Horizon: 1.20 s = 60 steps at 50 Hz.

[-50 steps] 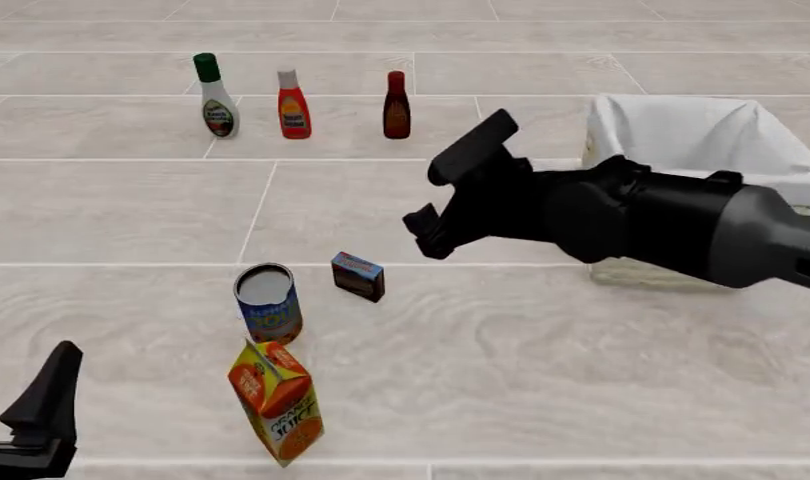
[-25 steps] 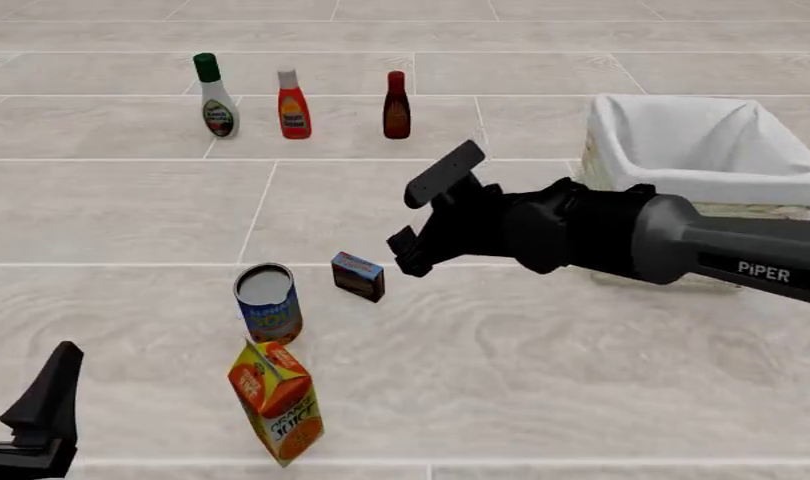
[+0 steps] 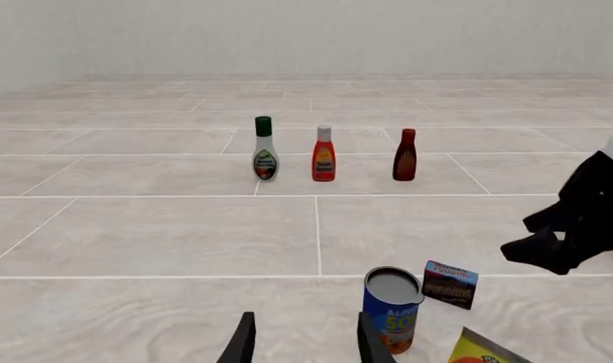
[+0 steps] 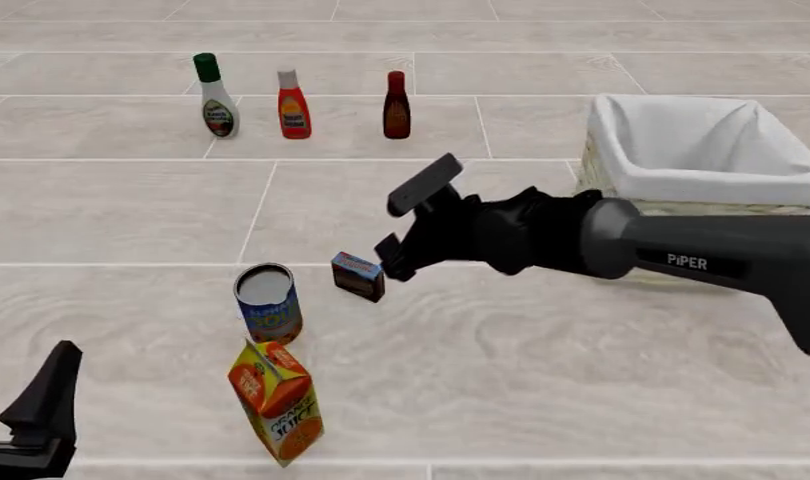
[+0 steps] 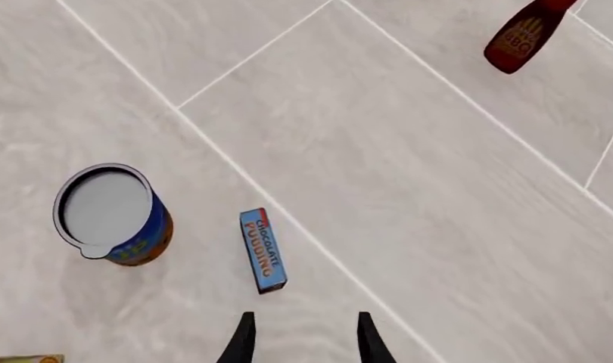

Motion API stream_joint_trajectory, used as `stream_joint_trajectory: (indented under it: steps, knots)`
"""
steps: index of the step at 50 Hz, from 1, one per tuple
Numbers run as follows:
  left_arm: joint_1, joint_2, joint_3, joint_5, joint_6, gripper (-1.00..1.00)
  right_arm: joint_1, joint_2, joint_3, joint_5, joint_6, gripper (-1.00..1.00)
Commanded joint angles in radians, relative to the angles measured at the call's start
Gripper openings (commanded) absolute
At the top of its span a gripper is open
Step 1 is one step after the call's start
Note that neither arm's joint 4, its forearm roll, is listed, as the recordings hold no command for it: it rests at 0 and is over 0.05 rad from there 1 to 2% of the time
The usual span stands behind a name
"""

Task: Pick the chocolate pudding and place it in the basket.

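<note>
Front view: your right gripper (image 4: 409, 217) hangs fingers wide apart, holding nothing, just beside the chocolate pudding (image 4: 358, 276); the box stands on the floor next to the can (image 4: 269, 302), well apart from the basket (image 4: 699, 150).
Left wrist view: your left gripper (image 3: 303, 340) shows two parted fingertips, nothing between them; pudding (image 3: 450, 283) behind the can (image 3: 391, 308).
Right wrist view: pudding (image 5: 263, 249) lies beyond the spread fingertips (image 5: 243, 338), apparently not touching.

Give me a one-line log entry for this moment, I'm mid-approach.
phase: approach | right gripper: open, near chocolate pudding, no contact | left gripper: open, idle | basket: pudding not in it
</note>
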Motion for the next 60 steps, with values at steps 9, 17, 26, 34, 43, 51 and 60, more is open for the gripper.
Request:
stream_joint_trajectory:
  steps: [9, 17, 26, 34, 43, 51, 60]
  knots:
    - [0.0, -0.003, 0.002, 0.0, 0.001, 1.0, 0.008, 0.069, -0.023, -0.025, 0.021, 1.0]
    - [-0.001, -0.003, 0.005, -0.003, 0.0, 1.0, 0.009, 0.091, -0.025, -0.046, 0.028, 1.0]
    - [-0.001, -0.003, 0.004, -0.002, 0.0, 1.0, 0.009, 0.118, -0.037, -0.056, 0.031, 1.0]
    - [-0.001, -0.004, 0.002, 0.001, 0.0, 1.0, 0.013, 0.148, -0.056, -0.067, 0.034, 1.0]
    - [-0.001, -0.004, 0.002, 0.001, 0.0, 1.0, 0.019, 0.183, -0.062, -0.085, 0.042, 1.0]
    - [-0.001, -0.004, 0.002, 0.001, 0.0, 1.0, 0.023, 0.209, -0.082, -0.085, 0.044, 1.0]
    - [-0.001, -0.004, 0.002, 0.001, 0.0, 1.0, 0.025, 0.234, -0.098, -0.086, 0.05, 1.0]
